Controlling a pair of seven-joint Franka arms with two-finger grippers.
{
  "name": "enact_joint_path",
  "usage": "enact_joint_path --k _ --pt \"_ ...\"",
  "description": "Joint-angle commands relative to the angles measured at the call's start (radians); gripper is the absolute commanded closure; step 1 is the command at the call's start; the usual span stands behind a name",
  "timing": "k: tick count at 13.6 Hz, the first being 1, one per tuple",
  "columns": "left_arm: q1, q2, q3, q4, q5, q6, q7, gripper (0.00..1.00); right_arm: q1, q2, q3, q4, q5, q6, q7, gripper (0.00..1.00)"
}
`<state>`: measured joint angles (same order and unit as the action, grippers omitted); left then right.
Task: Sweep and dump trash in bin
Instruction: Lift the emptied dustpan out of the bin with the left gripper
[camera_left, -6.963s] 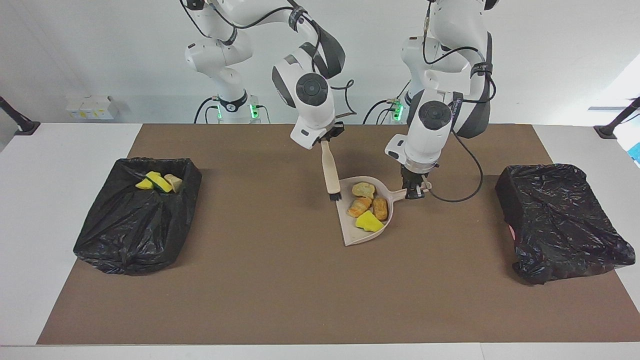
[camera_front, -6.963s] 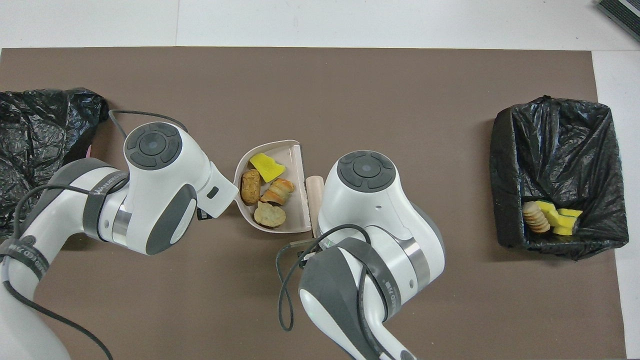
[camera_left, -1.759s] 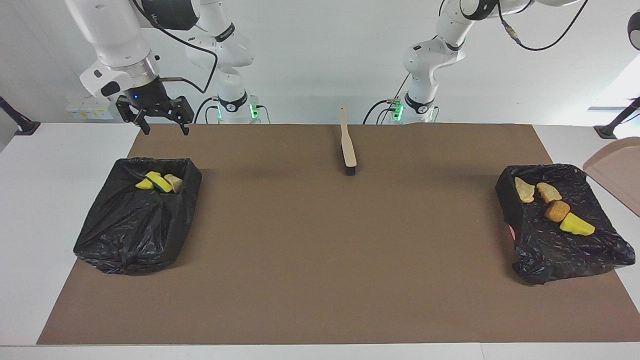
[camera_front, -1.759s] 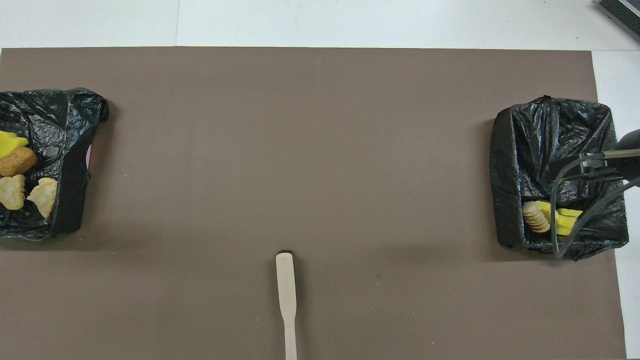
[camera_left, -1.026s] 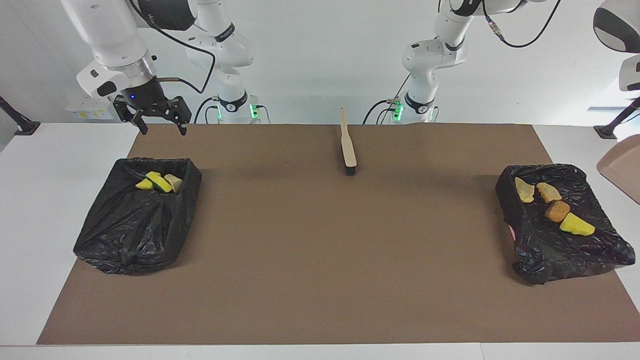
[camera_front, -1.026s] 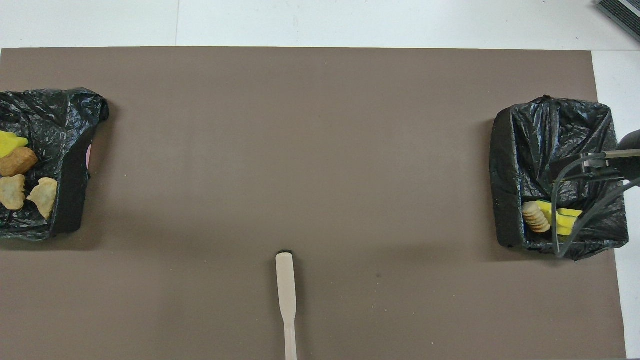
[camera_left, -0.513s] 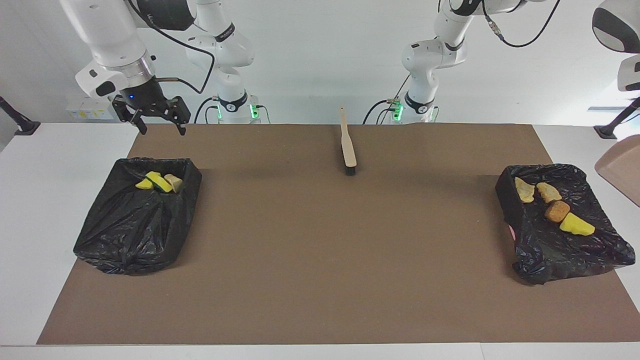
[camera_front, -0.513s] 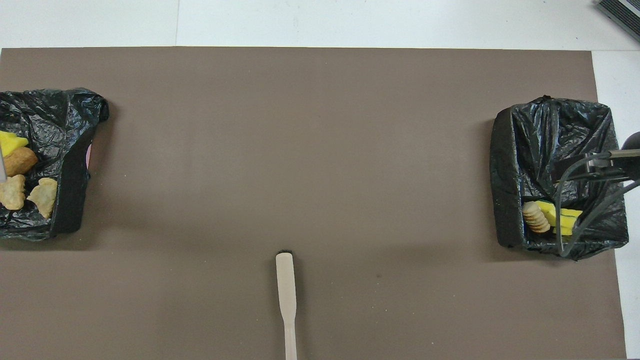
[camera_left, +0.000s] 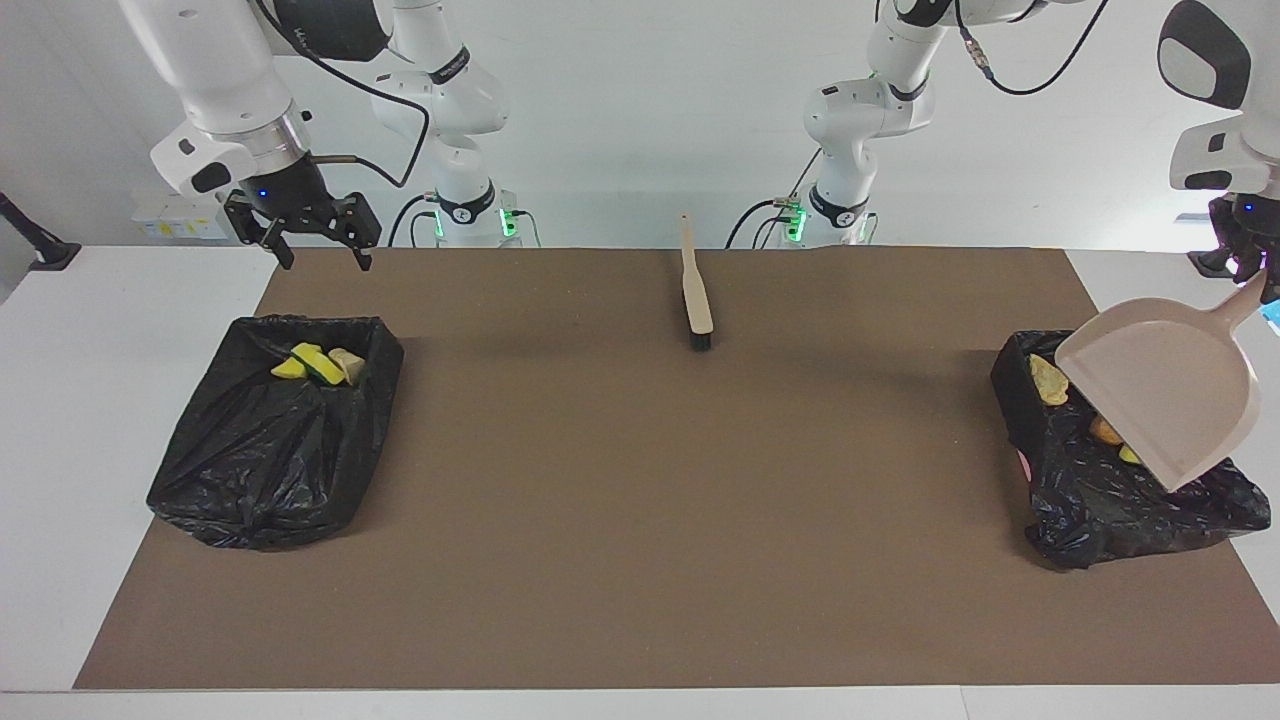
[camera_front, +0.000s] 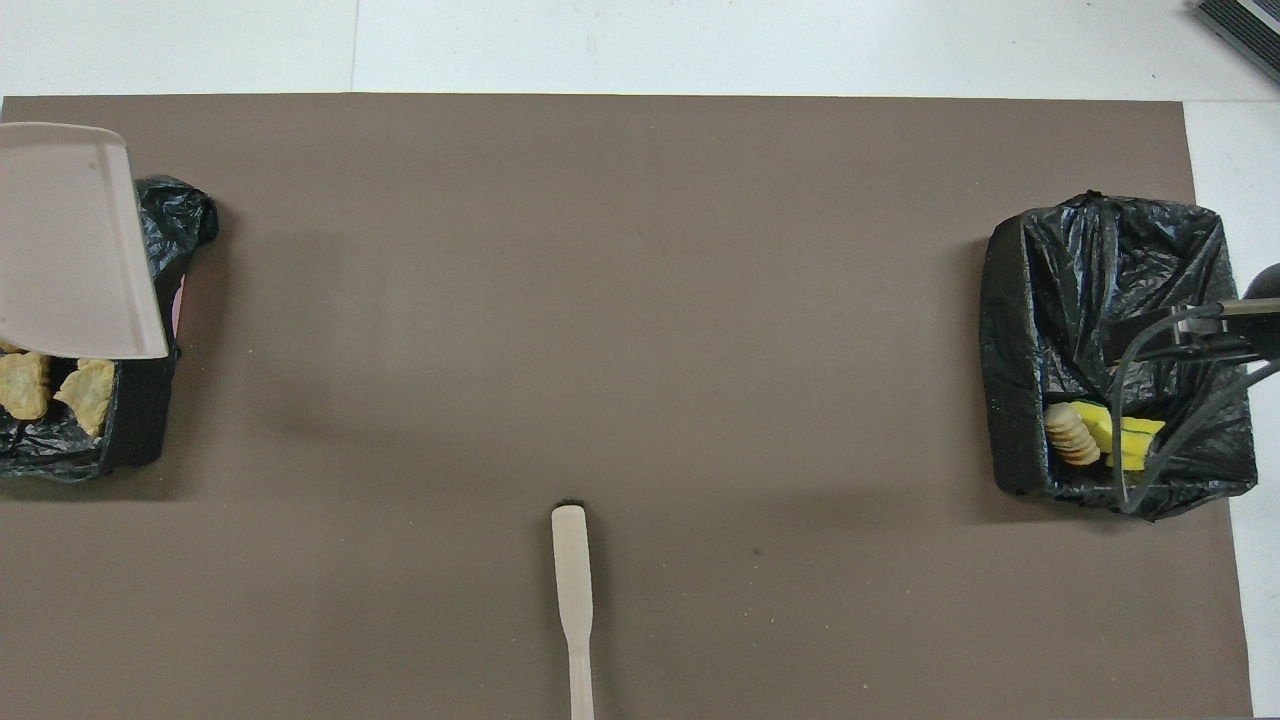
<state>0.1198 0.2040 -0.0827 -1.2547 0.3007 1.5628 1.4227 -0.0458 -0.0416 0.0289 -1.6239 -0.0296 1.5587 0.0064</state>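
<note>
- Change: the beige dustpan (camera_left: 1165, 395) has swung back into view in the last half sec. It was nearly out of frame at the left arm's edge of the desk (camera_left: 620, 500); it now hangs tilted over the bin at the left arm's end (camera_left: 1100, 500), mouth edge down.
- Left gripper (camera_left: 1245, 262): jaws clamped on the dustpan's handle, high above the edge of that bin. The pan looks empty.
- In the overhead view the pan (camera_front: 70, 240) covers the part of this bin farther from the robots. Two tan chunks (camera_front: 50, 385) show at its nearer edge; the facing view shows one tan lump and slivers of orange and yellow past the pan's rim.
- Right gripper (camera_left: 305, 235): jaws apart, holding nothing, up in the air over the bin at the right arm's end (camera_left: 270, 440). No change over the last sec; this arm waits.
- That bin holds yellow wedges and a tan piece (camera_left: 315, 365) in the corner nearest the robots, same as before.
- Brush (camera_left: 695, 290) lies untouched on the brown mat (camera_left: 620, 500), mid-desk, nearer the robots, bristle end pointing away from them.
- Meaning, as a judgement: no trash is left on the mat and all of it sits in the two bins, so sweep + dump look done. The pan's return is prob. a last shake or the start of setting it down. Risk: the pan's lip snagging the bag liner.
</note>
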Motion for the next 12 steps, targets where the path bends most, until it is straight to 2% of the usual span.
enact_joint_path --k 1,4,9,12 --pt "-0.073 -0.064 -0.003 -0.081 -0.077 -0.024 -0.166 1.00 -0.011 -0.015 0.003 -0.011 0.016 -0.016 0.001 0.00" --pt "-0.158 -0.104 -0.003 -0.167 -0.112 -0.013 -0.405 1.00 -0.008 -0.015 0.005 -0.011 0.016 -0.016 0.001 0.00" --pt "-0.271 -0.092 -0.003 -0.186 -0.216 0.014 -0.851 1.00 -0.008 -0.015 0.005 -0.011 0.016 -0.016 0.001 0.00" --pt "-0.339 -0.089 -0.005 -0.230 -0.236 0.063 -1.057 1.00 -0.008 -0.015 0.005 -0.011 0.016 -0.016 0.001 0.00"
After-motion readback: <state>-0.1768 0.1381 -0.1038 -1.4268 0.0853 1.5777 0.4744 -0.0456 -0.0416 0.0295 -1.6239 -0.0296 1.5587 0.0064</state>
